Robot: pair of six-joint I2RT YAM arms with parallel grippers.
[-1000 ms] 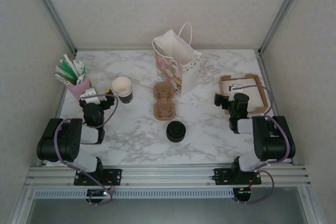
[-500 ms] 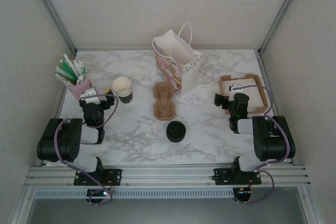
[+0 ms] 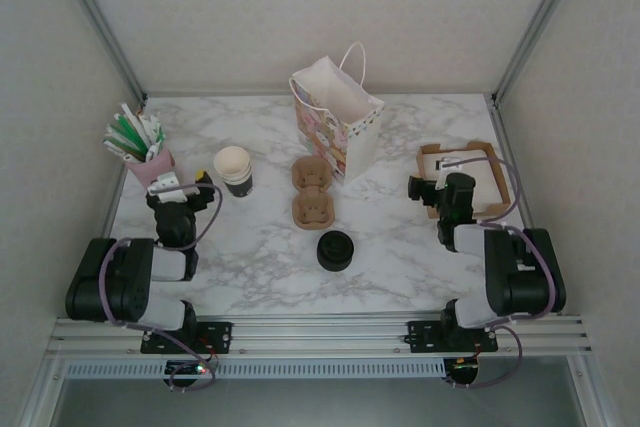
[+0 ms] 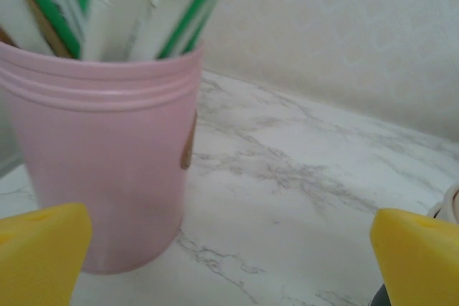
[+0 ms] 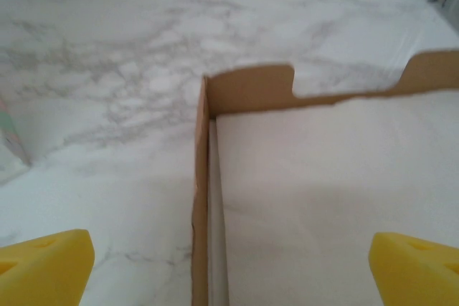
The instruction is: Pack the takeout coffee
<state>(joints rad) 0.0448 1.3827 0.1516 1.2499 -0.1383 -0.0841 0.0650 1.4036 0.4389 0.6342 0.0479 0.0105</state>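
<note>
My left fingers point(image 3: 183, 185) spread, empty, beside pink straw holder point(image 3: 150, 169). Paper cup point(image 3: 233, 169) just right of it on the tabletop point(image 3: 250, 257), lidless. Black lid point(image 3: 335, 250) centre, apart. Right fingers point(image 3: 432, 190) spread, empty, at cardboard tray point(image 3: 482, 151).

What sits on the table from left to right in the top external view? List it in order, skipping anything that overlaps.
pink cup of straws → lidless paper cup → patterned paper bag → cardboard tray
</note>
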